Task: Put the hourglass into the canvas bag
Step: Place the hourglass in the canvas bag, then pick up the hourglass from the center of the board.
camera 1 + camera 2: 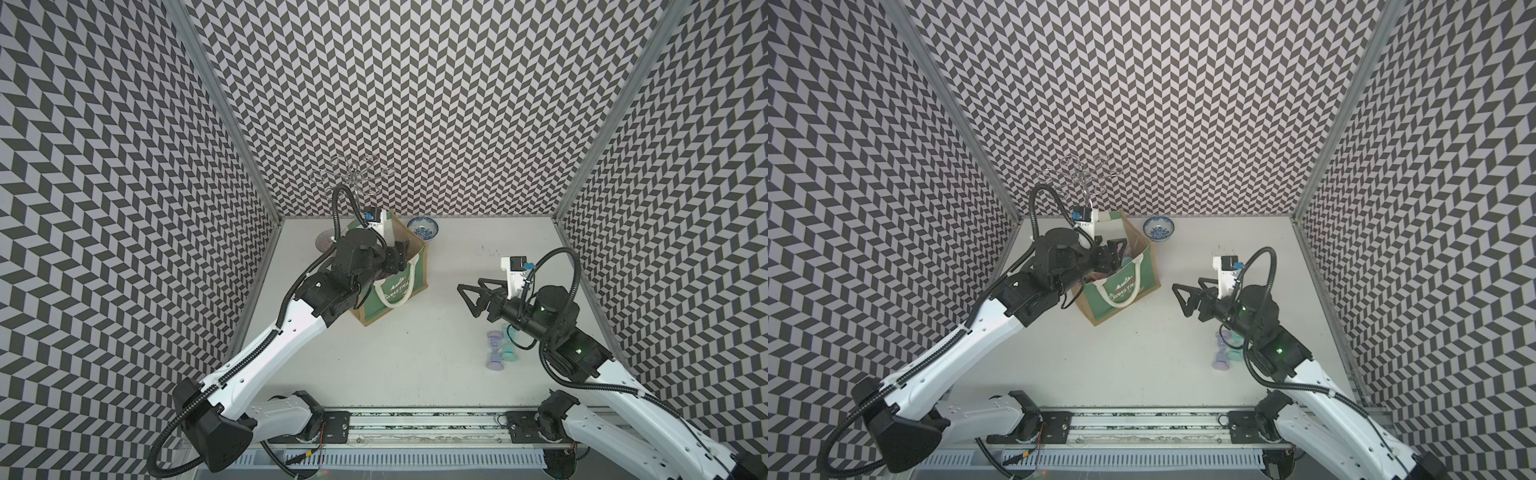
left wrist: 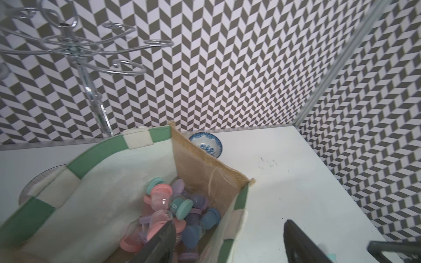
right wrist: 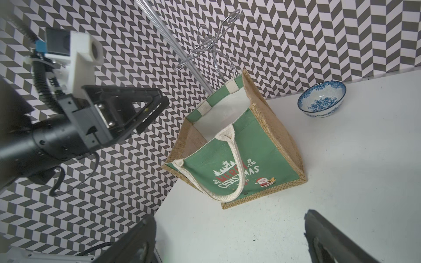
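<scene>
- Two hourglasses [image 1: 495,350], one purple and one teal, lie just beside each other on the desk [image 1: 395,365], partly under the right arm. A pile of hourglasses [image 2: 173,205] already sits in the bottom of the canvas bag [image 3: 262,159].
- The left end effector [image 1: 1116,251] hangs above the bag's mouth with its jaws apart and nothing between them. In its wrist view one finger is over the lining and the other over bare desk.
- The right end effector [image 1: 468,301] hovers over the desk, jaws apart and empty, well clear of the bag.
- Risk: a sideways or downward drift of the left arm could snag the striped rim or the rope handle [image 3: 237,159]. A tug might tip or drag the bag.
- Risk: the two on the desk lie so close that closing on one may knock the other rolling.
- Risk: smooth rounded glass could slip from a shallow grip.
- Risk: both arms meeting over the bag could collide.
</scene>
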{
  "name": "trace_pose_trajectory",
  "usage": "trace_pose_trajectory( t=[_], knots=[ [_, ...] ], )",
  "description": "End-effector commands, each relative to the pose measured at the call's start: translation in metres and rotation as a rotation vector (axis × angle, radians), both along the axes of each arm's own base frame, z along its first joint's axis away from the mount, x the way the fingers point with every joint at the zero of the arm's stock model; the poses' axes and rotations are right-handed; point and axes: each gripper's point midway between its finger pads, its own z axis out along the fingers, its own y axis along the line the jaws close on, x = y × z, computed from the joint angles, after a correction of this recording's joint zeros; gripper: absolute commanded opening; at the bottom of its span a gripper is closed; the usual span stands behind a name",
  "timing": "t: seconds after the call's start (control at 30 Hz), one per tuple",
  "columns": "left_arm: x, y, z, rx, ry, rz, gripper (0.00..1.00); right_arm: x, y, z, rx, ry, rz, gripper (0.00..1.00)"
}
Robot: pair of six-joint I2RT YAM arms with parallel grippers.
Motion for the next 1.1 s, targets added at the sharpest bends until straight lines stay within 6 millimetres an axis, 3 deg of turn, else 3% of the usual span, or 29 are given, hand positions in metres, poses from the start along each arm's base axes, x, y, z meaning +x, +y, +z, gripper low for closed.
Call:
trace_pose_trajectory(
  t=[0.0, 0.23, 0.5, 0.7, 1.07],
  knots=[
    [-0.019, -0.020, 0.011, -0.056, 0.007, -0.057, 0.76, -0.003, -0.016, 0.009, -0.017, 0.006, -0.074, 0.99],
    [-0.056, -0.082, -0.016, -0.102, 0.113, -0.235, 0.77, -0.009, -0.051, 0.000, -0.075, 0.096, -0.225, 0.99],
    [-0.075, -0.140, -0.091, -0.050, 0.276, -0.327, 0.78, -0.020, -0.098, -0.016, -0.126, 0.212, -0.440, 0.99],
    [-0.086, -0.173, -0.134, -0.032, 0.370, -0.379, 0.79, -0.029, -0.125, -0.023, -0.154, 0.273, -0.567, 0.99],
    [-0.114, -0.246, -0.223, 0.145, 0.506, -0.454, 0.82, -0.039, -0.136, -0.033, -0.133, 0.285, -0.599, 0.99]
  ],
)
